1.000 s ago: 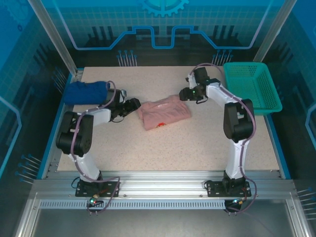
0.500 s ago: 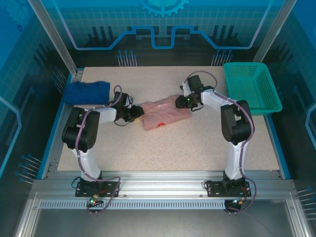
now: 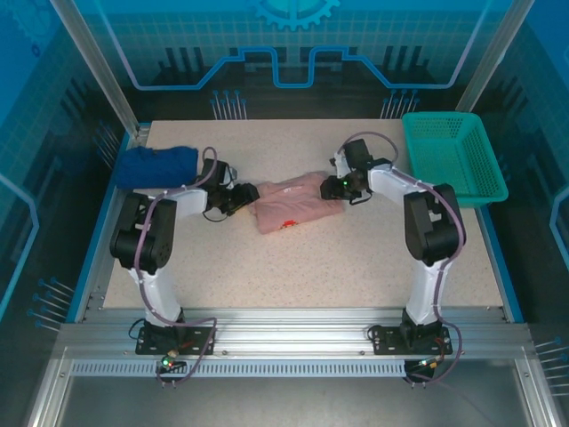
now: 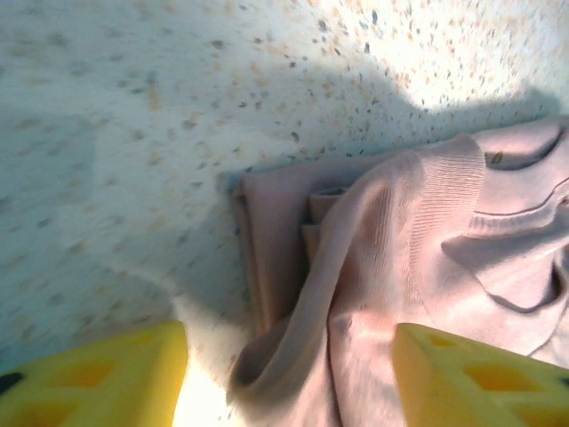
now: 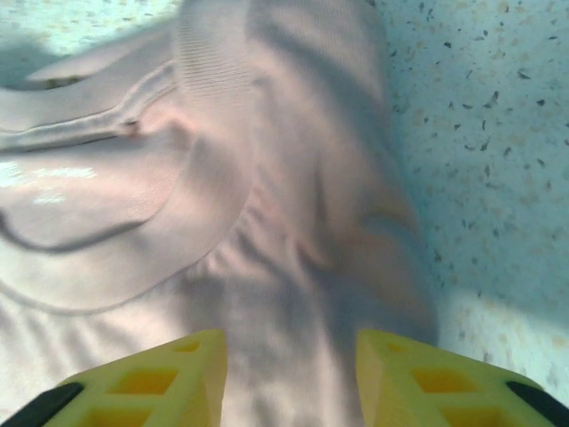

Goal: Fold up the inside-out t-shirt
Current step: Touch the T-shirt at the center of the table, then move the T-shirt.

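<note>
Although each wrist view crops its yellow fingers (image 4: 98, 378) at the lower edge, both pairs visibly stand apart. Left gripper (image 3: 244, 197): jaws spread, straddling the folded left edge of the dusty-pink soft fabric t-shirt (image 3: 295, 203), which lies bunched mid-table on the speckled beige tabletop (image 3: 356, 258). Right gripper (image 3: 334, 185): jaws spread over the shirt's right edge; contact cannot be judged. Small orange-red mark (image 3: 286, 224): illegible. Green plastic mesh basket (image 3: 453, 158), far right corner; dark blue bundled cloth (image 3: 156, 165), far left.
</note>
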Robot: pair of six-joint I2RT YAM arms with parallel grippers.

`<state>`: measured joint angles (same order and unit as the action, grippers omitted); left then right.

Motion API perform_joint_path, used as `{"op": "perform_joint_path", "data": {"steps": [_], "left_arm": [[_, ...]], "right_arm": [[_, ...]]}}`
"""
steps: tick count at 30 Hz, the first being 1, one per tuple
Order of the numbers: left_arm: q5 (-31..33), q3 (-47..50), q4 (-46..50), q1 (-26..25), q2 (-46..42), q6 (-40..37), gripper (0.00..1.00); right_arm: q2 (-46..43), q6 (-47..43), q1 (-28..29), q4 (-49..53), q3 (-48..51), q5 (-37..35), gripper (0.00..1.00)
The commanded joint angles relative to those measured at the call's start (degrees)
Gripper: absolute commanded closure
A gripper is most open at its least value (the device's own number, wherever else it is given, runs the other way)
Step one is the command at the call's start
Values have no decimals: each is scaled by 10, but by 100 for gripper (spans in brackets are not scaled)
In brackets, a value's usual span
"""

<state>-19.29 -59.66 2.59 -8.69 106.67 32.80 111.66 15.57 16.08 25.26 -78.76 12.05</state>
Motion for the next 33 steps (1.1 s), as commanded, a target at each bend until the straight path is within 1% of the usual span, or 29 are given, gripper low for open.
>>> {"op": "perform_joint_path", "data": {"steps": [1,5,10,13,19,23,26,28,30,33], "left_arm": [[-25,35,-24,1,-30,17,29],[-29,44,-36,-19,-18,28,24],[-30,35,-48,-46,1,34,23],[-32,30,-55,-64,9,38,26],[-23,20,-64,-89,20,41,36],[-16,13,-77,-98,30,44,46],[-14,4,-100,-100,44,49,58],[-14,-3,-121,-100,54,47,68],[-11,-11,-130,-100,60,37,76],[-15,-13,-148,-89,62,12,95]], "right_arm": [[-41,0,-2,-3,23,8,54],[-40,-1,-1,-5,29,10,52],[-40,-2,-1,-8,28,16,52],[-42,-4,0,-9,33,14,52],[-43,-1,0,-15,40,16,52],[-39,1,0,-17,37,21,52],[-34,2,-1,-18,34,23,53],[-31,3,0,-17,32,24,53],[-30,3,1,-16,32,24,53],[-34,0,0,-13,33,17,54]]}}
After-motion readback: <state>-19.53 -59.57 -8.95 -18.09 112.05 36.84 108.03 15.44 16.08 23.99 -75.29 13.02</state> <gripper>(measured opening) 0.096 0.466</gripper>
